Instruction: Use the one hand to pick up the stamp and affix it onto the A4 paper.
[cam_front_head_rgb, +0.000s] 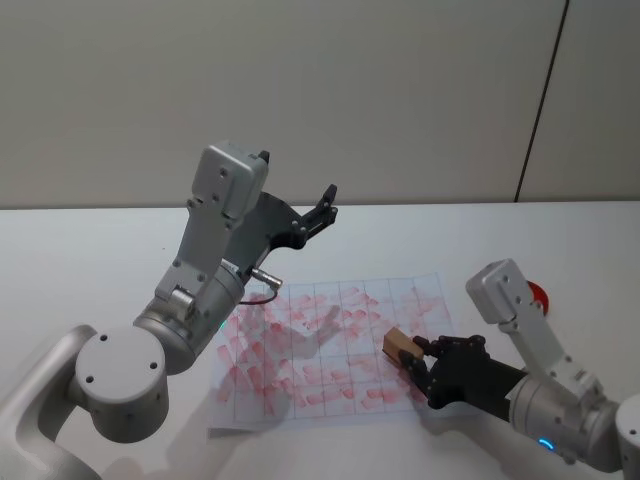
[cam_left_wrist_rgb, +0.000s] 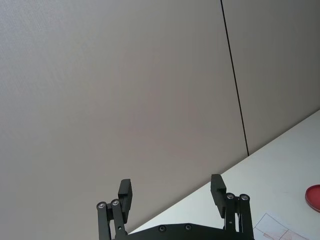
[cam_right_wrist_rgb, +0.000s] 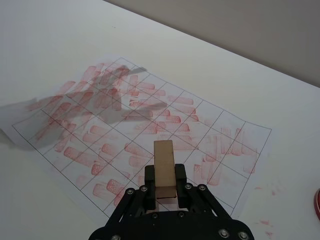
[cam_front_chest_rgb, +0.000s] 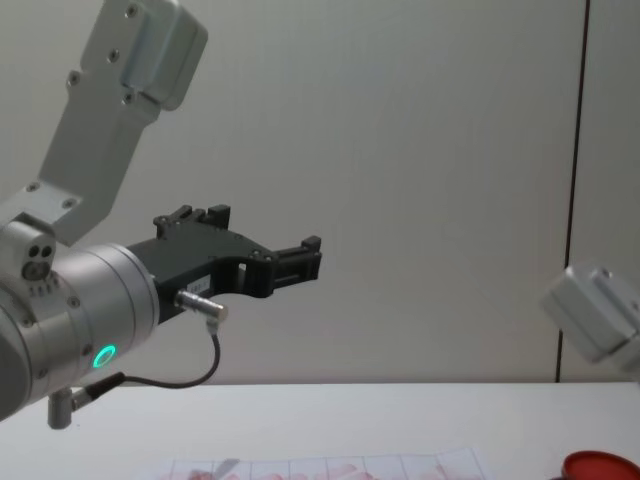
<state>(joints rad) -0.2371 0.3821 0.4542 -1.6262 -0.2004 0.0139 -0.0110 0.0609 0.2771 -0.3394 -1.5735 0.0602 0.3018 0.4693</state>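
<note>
My right gripper (cam_front_head_rgb: 412, 358) is shut on the stamp (cam_front_head_rgb: 401, 346), a light-tan wooden block, and holds it over the right part of the A4 paper (cam_front_head_rgb: 330, 350). From the right wrist the stamp (cam_right_wrist_rgb: 164, 169) stands between the black fingers (cam_right_wrist_rgb: 150, 187) above the gridded A4 paper (cam_right_wrist_rgb: 145, 135), whose boxes hold many pinkish-red prints. I cannot tell whether the block touches the sheet. My left gripper (cam_front_head_rgb: 325, 212) is raised above the table's back, open and empty, and points at the wall (cam_left_wrist_rgb: 170, 192).
A red round pad (cam_front_head_rgb: 540, 296) lies on the white table to the right of the paper, behind my right arm; its edge shows low in the chest view (cam_front_chest_rgb: 600, 466). The paper's left end curls up slightly. The left arm's shadow falls across the sheet.
</note>
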